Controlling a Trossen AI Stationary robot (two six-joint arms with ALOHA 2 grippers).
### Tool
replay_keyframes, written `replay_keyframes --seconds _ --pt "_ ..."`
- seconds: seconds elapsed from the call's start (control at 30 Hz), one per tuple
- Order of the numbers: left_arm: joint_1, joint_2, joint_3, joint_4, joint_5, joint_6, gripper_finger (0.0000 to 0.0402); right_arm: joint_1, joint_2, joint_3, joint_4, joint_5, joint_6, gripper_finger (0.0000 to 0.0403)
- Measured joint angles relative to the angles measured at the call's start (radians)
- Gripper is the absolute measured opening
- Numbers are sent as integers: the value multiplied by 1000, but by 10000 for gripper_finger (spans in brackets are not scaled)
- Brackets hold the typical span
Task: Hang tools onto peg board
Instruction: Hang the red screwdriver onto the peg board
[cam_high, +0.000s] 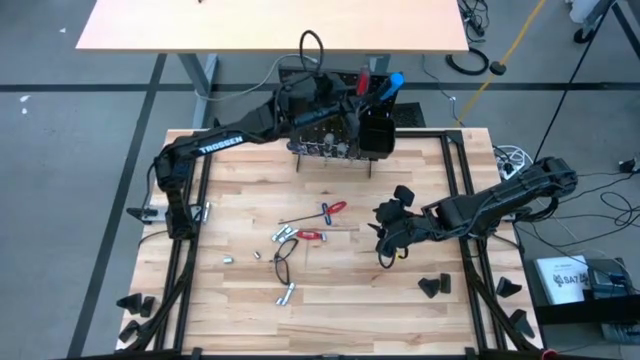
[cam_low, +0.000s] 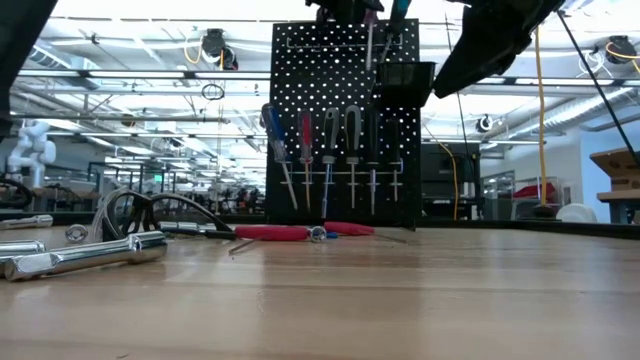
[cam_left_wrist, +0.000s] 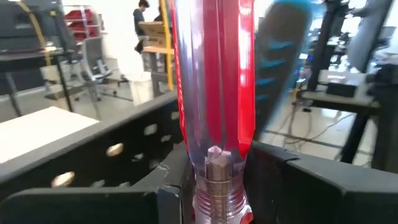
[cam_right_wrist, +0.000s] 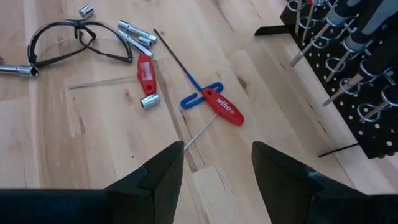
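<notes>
While several screwdrivers already hang in a row on the peg board (cam_low: 345, 120) at the table's far edge, your left gripper (cam_high: 352, 95) is up at its black bin (cam_high: 376, 131), closed on a red-handled screwdriver (cam_left_wrist: 214, 93) beside a blue-handled one (cam_high: 392, 84) hanging on the board. Your right gripper (cam_right_wrist: 214, 165) hovers part open and empty over the middle of the table (cam_high: 350, 310). Left to do: the red T-handle key (cam_right_wrist: 219, 107), the red-handled tool (cam_right_wrist: 145, 73), the sockets (cam_right_wrist: 138, 34) and metal bits lying loose.
</notes>
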Motion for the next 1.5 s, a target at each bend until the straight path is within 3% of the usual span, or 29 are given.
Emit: replay_keyframes --seconds 0.97,1.5 --pt "19 2 -1 47 1 -6 101 0 0 0 22 -1 -5 185" --pt "18 45 -2 95 -54 21 101 0 0 0 27 -1 -12 185"
